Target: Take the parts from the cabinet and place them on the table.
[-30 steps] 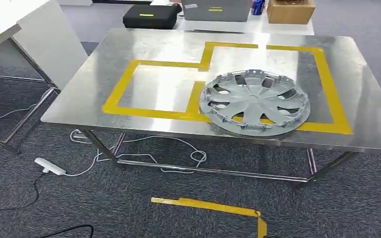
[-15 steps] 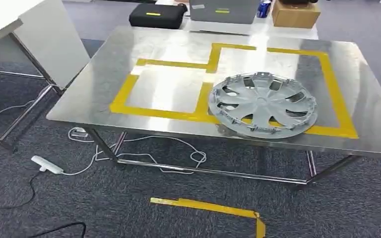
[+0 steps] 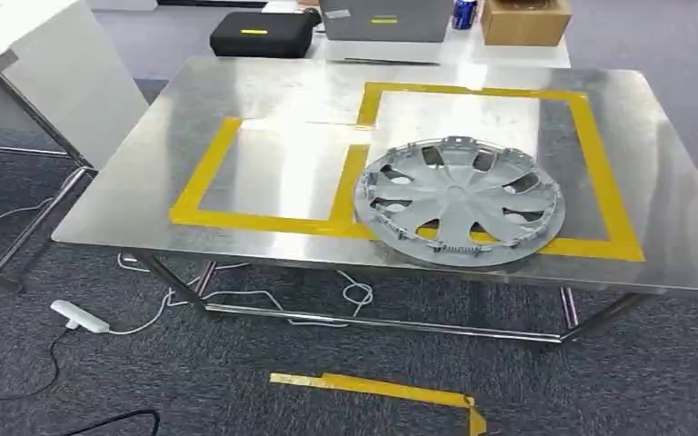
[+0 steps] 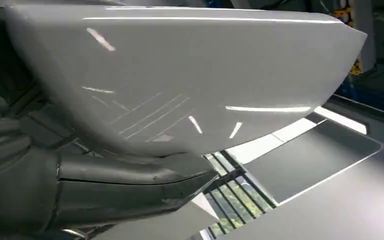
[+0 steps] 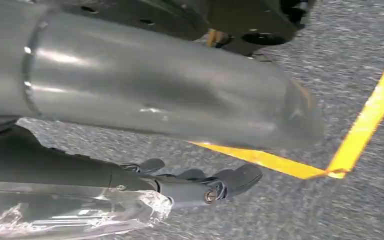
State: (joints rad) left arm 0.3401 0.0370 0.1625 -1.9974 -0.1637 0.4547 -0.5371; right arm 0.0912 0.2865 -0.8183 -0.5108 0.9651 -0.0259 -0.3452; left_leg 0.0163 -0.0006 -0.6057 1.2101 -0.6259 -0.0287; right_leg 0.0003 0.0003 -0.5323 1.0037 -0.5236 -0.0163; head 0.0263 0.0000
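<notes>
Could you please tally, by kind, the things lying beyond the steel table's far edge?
Cases: 2 (black case, grey case)
Cans: 1 (blue can)
Boxes: 1 (cardboard box)
Total: 4

The table before me is brushed metal, smooth and reflective, marked with matt yellow tape. The wheel cover on it is matt silver-grey plastic. My left hand holds a glossy white panel, smooth and mirror-bright. The floor is rough grey carpet.
</notes>
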